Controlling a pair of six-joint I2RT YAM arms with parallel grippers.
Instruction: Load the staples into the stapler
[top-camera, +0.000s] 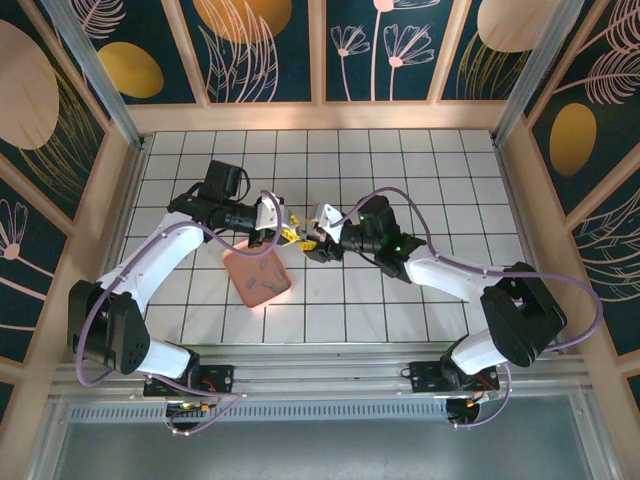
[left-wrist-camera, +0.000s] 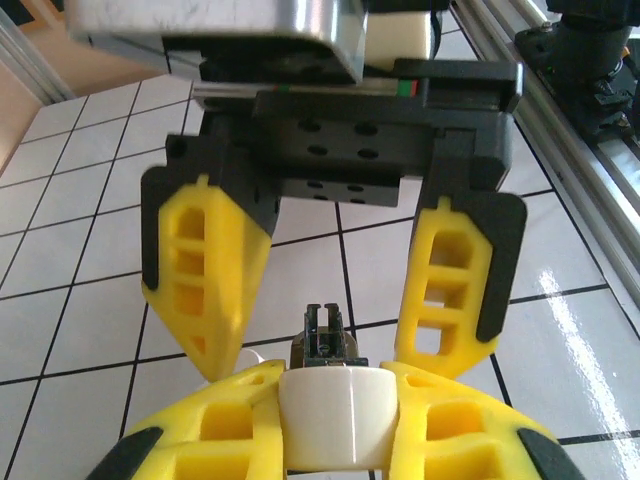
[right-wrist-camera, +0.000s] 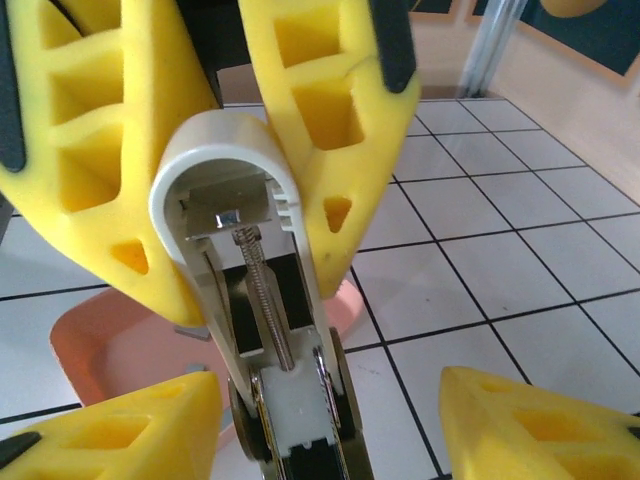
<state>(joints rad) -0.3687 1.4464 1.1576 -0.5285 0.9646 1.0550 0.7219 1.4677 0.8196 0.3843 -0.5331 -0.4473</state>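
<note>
The stapler (top-camera: 298, 238) hangs between both grippers above the tiles, hinged open. My left gripper (left-wrist-camera: 335, 405) is shut on its rounded white end (left-wrist-camera: 335, 420), and the dark staple channel (left-wrist-camera: 325, 335) sticks out beyond it. From the right wrist, the white lid (right-wrist-camera: 225, 150), the spring (right-wrist-camera: 265, 300) and the channel's white pusher (right-wrist-camera: 295, 410) are exposed. My right gripper (right-wrist-camera: 325, 400) is open around the stapler's lower body, its left finger (right-wrist-camera: 120, 430) close to it and its right finger (right-wrist-camera: 540, 420) well apart. Several staples (top-camera: 268, 276) lie in the tray.
The salmon-pink square tray (top-camera: 240, 268) sits on the white tiled table just left of and below the grippers, and its rim (right-wrist-camera: 90, 340) shows behind the stapler. Wooden walls and metal posts enclose the table. Open tiles lie to the right and back.
</note>
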